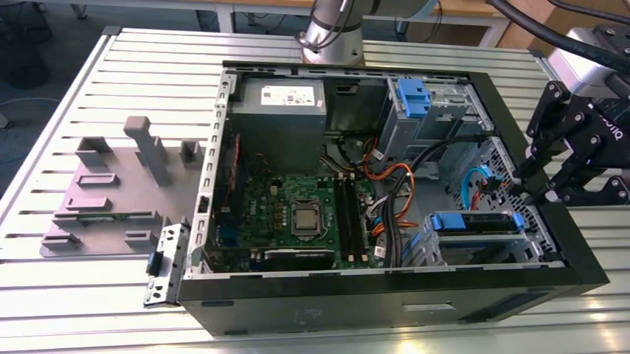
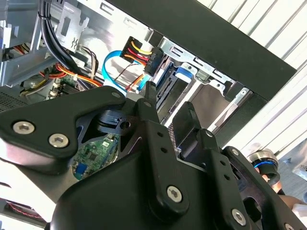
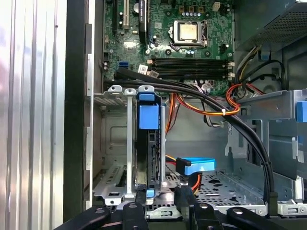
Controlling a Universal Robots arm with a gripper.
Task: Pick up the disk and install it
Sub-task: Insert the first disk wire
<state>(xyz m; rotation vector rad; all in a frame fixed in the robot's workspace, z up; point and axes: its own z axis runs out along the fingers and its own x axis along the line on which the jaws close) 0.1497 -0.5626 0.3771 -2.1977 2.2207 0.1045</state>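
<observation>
Open case (image 1: 580, 276) on desk (image 1: 59, 110): disk (image 3: 147, 143) seated edge-on in the drive cage (image 3: 112, 143). Gripper (image 1: 536, 193) at the case's 3 o'clock wall; jaws part open.

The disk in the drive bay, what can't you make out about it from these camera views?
- Label face: in the first wrist view the disk stands edge-on between metal bay walls, hiding its face.
- Full seating: its lower end is hidden down in the drive cage.
- Exterior view: the disk's blue top edge shows, the bay covers the body.
</observation>
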